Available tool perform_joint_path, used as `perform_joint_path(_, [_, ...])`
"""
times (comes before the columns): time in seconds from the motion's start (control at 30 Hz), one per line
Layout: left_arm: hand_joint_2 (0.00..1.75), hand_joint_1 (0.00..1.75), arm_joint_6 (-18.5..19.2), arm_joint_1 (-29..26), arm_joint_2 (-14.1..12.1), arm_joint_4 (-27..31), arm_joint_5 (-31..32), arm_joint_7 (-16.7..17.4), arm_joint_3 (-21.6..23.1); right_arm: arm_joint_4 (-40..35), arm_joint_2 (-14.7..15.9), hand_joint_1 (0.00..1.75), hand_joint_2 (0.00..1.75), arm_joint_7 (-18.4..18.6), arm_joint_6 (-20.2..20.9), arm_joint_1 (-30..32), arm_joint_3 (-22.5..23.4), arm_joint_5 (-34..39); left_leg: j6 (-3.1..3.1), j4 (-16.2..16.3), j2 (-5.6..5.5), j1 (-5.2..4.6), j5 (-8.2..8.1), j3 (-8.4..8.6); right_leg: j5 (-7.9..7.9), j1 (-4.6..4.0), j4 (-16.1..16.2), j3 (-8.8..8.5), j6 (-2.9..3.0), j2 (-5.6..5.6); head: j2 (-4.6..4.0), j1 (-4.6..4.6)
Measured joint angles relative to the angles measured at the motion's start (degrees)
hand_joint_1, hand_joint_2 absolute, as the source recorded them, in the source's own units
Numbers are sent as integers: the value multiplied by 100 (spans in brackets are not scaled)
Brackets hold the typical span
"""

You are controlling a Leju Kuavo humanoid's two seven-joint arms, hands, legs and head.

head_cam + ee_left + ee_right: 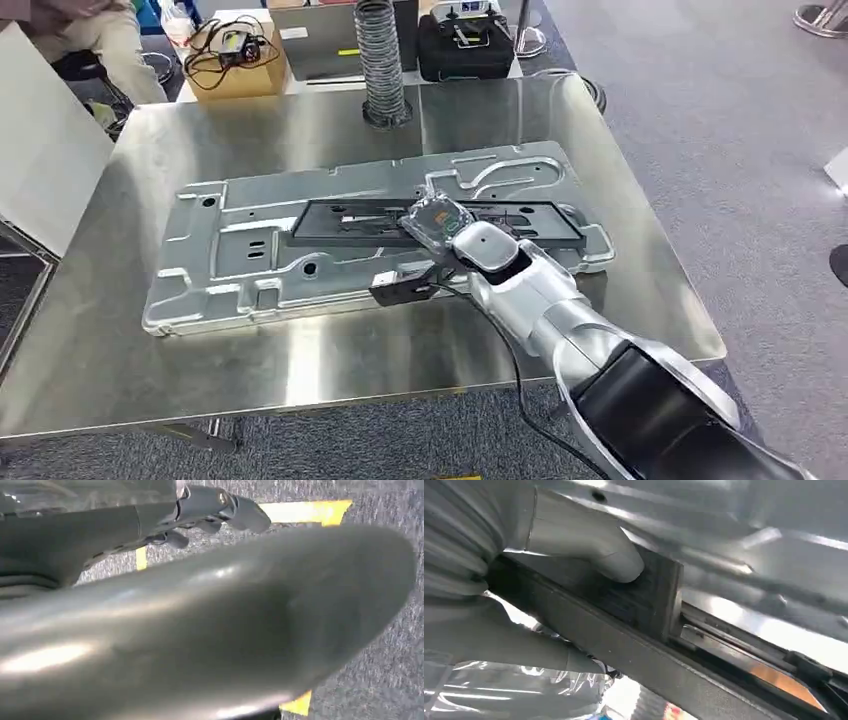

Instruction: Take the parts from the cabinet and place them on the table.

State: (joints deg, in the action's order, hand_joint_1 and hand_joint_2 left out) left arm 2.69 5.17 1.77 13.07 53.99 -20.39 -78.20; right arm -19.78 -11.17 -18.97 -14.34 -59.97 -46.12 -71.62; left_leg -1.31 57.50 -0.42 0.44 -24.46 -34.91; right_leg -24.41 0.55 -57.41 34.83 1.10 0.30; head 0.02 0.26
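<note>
right hand holds the black part over the metal panel

look first at the head view. the right hand [440, 225] reaches over the steel table [120, 370] and is closed on a long black frame part [330, 222], near that part's middle. the black part lies along the big stamped metal panel [230, 265], which is flat on the table and takes most of its width. in the right wrist view you see the thick grey thumb [589, 545] pressing on the flat dark face of the black frame part [639, 600], with the other fingers under it, so the part is pinched between them. i judge the grip is near the middle so that the long part stays level and does not tip at one end. whether the part already rests fully on the panel or is a little above it, i cannot tell.

a clear plastic cover is wrapped on the back of the right hand; i think it is there for protection.

the left hand [220, 510] hangs beside the robot's body, above grey carpet with yellow floor marks [305, 511]. its fingers are open and nothing is in them.

so the task's things are on the table side now, and to me the step looks like setting down and letting go.

behind the table you see a cardboard box with cables [235, 55], a ribbed grey hose [382, 60] and a black case [465, 45]. a seated person [85, 35] is at the far corner.

about writing: i find no brand, label or text that can be read; the small marks are too blurred.
</note>
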Motion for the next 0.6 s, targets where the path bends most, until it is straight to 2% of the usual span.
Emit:
perform_joint_path(0.03, [0,0,11,-2,9,-2,4,-11,4,17,0,175,175,-35,-46,27,4,39,-24,143,6,10,-120,-35,6,-2,26,-23,15,-1,-2,-13])
perform_joint_path(0.07, [0,0,20,-1,13,-2,7,-22,11,35,0,175,175,-61,-79,46,7,63,-46,484,6,23,-333,-176,6,-1,26,-24,30,-1,-2,-42])
perform_joint_path(0.13, [0,0,28,-2,9,-2,17,-65,24,72,2,175,175,-100,-96,121,24,78,-87,1440,8,36,-755,-618,-6,-18,23,-30,47,-1,-2,-35])
perform_joint_path(0.17, [0,0,37,-7,9,-2,24,-94,35,98,7,175,175,-120,-96,177,31,89,-101,1778,9,36,-836,-786,-8,-22,21,-32,49,-1,-2,-46])
perform_joint_path(0.2, [175,0,46,-10,7,-2,35,-109,41,118,13,0,0,-142,-113,233,37,109,-103,1817,9,36,-774,-821,-14,-23,20,-38,47,1,-2,-39])
perform_joint_path(0.23, [175,0,59,-12,4,-2,61,-120,48,129,20,0,0,-149,-129,247,46,131,-100,1571,9,36,-593,-712,-22,-22,16,-47,40,6,-2,-44])
perform_joint_path(0.27, [175,0,70,-9,-4,-2,68,-127,63,135,22,0,0,-162,-131,242,63,159,-91,1124,10,37,-335,-479,-38,-19,11,-71,30,17,-2,-46])
perform_joint_path(0.3, [175,0,81,2,-20,-2,74,-140,81,144,28,0,0,-166,-131,256,85,177,-75,541,11,42,-59,-176,-60,-19,4,-105,11,22,-2,-44])
perform_joint_path(0.33, [175,0,83,14,-24,-2,79,-151,98,159,44,0,0,-179,-142,280,107,201,-46,75,11,46,3,41,-83,-21,-5,-125,-22,25,-2,-39])
perform_joint_path(0.37, [175,0,76,28,-26,-2,81,-164,105,168,59,0,0,-186,-155,288,125,221,-9,-8,9,6,-41,113,-93,-62,-27,-107,-50,37,-2,-42])
perform_joint_path(0.43, [175,0,26,30,-33,-2,118,-188,129,184,87,0,0,-240,-229,317,155,273,57,30,3,-7,-43,90,-75,-50,-9,-106,-103,43,-2,-41])
perform_joint_path(0.47, [0,0,4,24,-35,-2,125,-197,133,186,98,0,0,-273,-251,329,179,315,92,26,4,-13,-38,91,-69,-41,5,-116,-136,44,-2,-35])
perform_joint_path(0.5, [0,0,-24,26,-35,-2,136,-210,138,186,112,0,0,-306,-284,336,217,372,141,-31,19,32,-6,115,-93,-64,-9,-110,-170,50,-2,-39])
perform_joint_path(0.53, [0,0,-42,34,-35,-2,153,-219,149,186,129,0,0,-356,-328,344,260,424,170,-46,25,36,11,121,-185,-42,-117,-76,-193,40,-2,-33])
perform_joint_path(0.57, [0,0,-50,41,-35,-2,166,-227,157,186,136,0,0,-396,-380,348,295,468,209,-47,30,36,14,114,-401,-38,-442,75,-215,32,0,-4])
perform_joint_path(0.6, [0,0,-68,39,-35,-2,175,-227,166,186,146,0,0,-448,-458,369,332,526,220,-47,34,31,13,110,-653,-25,-935,303,-238,29,-2,-4])
